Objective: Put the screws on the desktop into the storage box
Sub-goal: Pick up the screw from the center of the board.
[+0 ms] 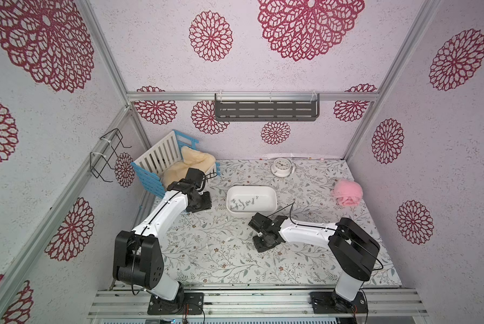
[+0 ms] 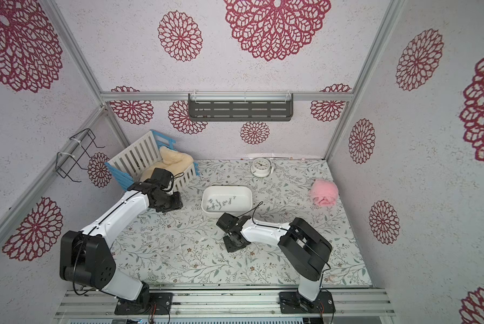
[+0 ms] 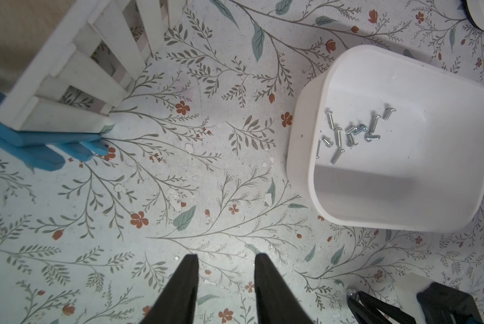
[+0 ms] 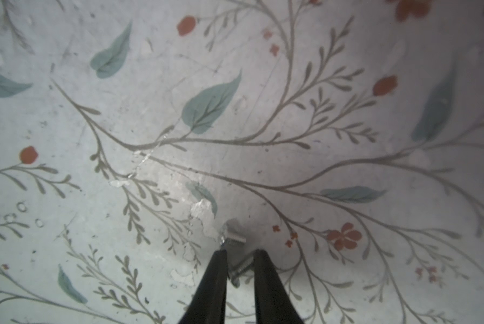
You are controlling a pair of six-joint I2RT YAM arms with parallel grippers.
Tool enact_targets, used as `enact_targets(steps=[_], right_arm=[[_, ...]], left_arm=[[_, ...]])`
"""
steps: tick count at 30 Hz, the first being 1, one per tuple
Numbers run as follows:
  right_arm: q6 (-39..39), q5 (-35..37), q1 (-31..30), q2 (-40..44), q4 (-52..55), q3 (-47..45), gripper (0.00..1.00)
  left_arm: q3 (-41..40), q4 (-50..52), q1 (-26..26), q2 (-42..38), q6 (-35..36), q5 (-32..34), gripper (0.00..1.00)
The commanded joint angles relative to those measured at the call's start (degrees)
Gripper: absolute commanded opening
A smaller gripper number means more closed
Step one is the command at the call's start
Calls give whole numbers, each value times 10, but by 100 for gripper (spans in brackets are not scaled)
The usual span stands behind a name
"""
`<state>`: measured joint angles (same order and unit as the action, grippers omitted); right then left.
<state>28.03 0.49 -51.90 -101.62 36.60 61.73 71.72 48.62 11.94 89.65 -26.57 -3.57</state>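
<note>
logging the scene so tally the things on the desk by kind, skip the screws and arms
box: 1
crate: 1
fleece: 1
clock: 1
pink plush: 1
total: 5

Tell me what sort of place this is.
Most likely a robot test or data-collection booth, not a real room: an aluminium frame holds wallpapered panels, two arms are bolted to a rail, and the desktop carries staged props like a storage box and an alarm clock.
</note>
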Motion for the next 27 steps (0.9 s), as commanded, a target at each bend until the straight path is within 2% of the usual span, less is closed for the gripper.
enact_targets(steps=[1,18,22,27], right_arm=[[-2,8,-5,-9,18,7,19],[0,31,-5,41,68,20,15],[0,26,-5,33,63,18,18],[0,26,-4,18,55,18,27]], left_arm=[[-5,-13,-5,5,4,-2,39],[-5,-13,-7,7,3,-3,39],[-5,-13,-6,8,2,-3,39],[-5,-13,-7,8,2,-3,39]])
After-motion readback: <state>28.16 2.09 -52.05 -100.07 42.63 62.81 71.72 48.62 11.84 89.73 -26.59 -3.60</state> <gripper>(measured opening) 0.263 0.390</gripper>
